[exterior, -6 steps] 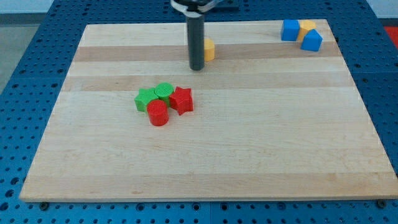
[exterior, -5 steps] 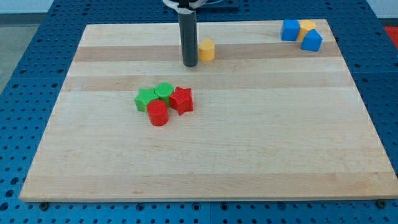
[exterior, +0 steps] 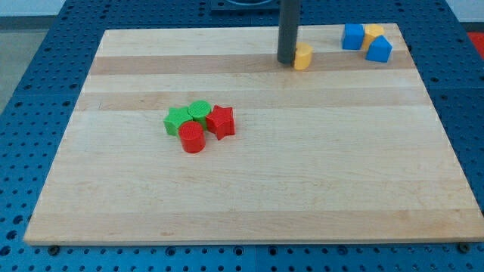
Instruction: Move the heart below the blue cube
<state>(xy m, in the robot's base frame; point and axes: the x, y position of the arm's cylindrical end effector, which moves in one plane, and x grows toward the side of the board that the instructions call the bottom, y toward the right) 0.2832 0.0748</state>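
Wood grain runs across the pale board (exterior: 249, 204), which lies on a blue perforated table (exterior: 30, 91). Nearest the view's bottom among the blocks is a red cylinder (exterior: 192, 138), the front piece of a tight cluster left of the board's middle. Touching it on the view's right and slightly farther back is a red star-shaped block (exterior: 221, 121). Behind the cylinder sit a green block (exterior: 177, 120), whose shape is hard to make out, and a green cylinder (exterior: 200, 110), all four pressed together. Farther back and well apart to the view's right, the small yellow heart (exterior: 303, 57) rests on the board. My tip (exterior: 286, 60) stands on the board just beside the heart, on its left in the view, touching or nearly touching it; the rod has no jaws and holds nothing. Farthest, near the board's top right corner, three blocks huddle together: a blue cube (exterior: 352, 36) on the left, a blue block (exterior: 379, 49) of unclear shape on the right and slightly nearer, and a yellow block (exterior: 372, 32) tucked between and behind them. The heart lies left of and slightly nearer than the blue cube.
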